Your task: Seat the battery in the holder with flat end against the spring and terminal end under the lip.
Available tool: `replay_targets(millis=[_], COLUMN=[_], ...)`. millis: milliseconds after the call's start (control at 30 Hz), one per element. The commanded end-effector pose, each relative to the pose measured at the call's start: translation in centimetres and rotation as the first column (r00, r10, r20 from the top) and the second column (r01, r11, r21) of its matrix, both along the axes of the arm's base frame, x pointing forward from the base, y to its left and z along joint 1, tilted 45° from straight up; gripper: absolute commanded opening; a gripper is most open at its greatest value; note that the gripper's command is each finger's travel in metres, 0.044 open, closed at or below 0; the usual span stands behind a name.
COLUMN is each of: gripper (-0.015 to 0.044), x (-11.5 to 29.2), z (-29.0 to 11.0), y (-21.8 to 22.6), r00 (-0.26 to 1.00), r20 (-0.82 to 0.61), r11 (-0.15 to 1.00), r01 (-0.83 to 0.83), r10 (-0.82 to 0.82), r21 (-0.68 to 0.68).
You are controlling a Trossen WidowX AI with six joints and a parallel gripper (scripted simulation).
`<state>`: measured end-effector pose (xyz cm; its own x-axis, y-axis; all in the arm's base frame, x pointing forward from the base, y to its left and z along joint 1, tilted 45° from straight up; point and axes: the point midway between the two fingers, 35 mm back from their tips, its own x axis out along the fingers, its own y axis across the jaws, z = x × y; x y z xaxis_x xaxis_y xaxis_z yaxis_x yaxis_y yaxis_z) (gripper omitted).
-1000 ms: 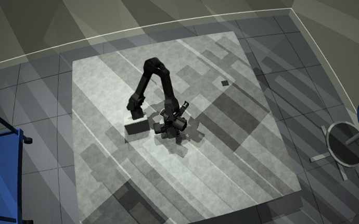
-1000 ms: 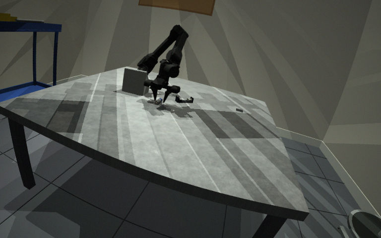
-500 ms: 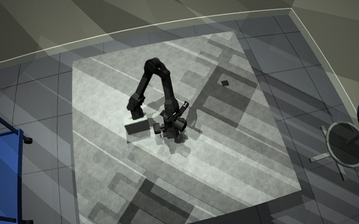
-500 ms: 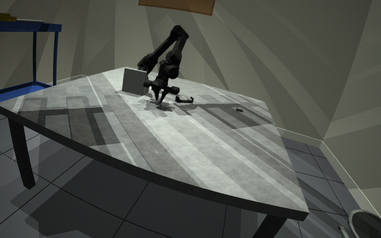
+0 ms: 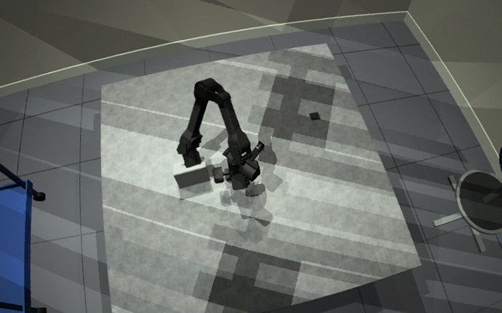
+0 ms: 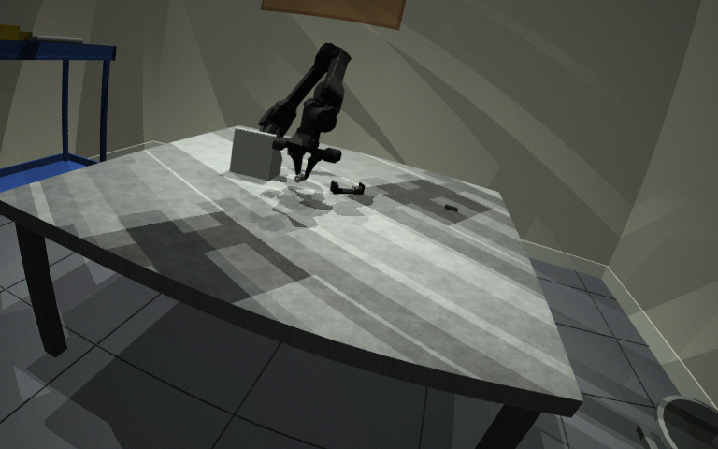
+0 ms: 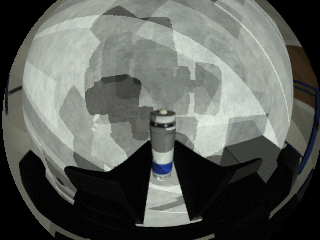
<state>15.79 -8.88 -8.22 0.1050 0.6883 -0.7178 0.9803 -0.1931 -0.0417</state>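
My gripper is shut on the battery, a grey and white cylinder with a blue band. The battery is held a little above the table. In the wrist view its nubbed end points up the picture and its blue-banded end sits lower, between the fingers. The black holder stands empty on the table, to the right of the gripper in the exterior view. The arm partly covers the holder in the top view, and the fingertips are hidden there. I cannot make out the holder in the wrist view.
A grey box stands on the table beside the arm's base, close to the gripper. A small dark block lies farther off, beyond the holder. Patchy shadows cross the table.
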Motion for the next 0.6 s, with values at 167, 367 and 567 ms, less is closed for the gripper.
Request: replay_targets(millis=[167, 367, 567], gripper=[0.0064, 0.0064, 0.0064], x=[2.2, 5.2, 8.0], z=[1.9, 4.0, 6.4], y=[-0.4, 0.2, 1.4], r00=[0.991, 0.948, 0.876], r20=[-0.098, -0.223, -0.34], r11=[0.996, 0.973, 0.935], r01=[0.094, 0.229, 0.355], r10=[-0.094, -0.225, -0.343], r21=[0.0, -0.009, -0.028])
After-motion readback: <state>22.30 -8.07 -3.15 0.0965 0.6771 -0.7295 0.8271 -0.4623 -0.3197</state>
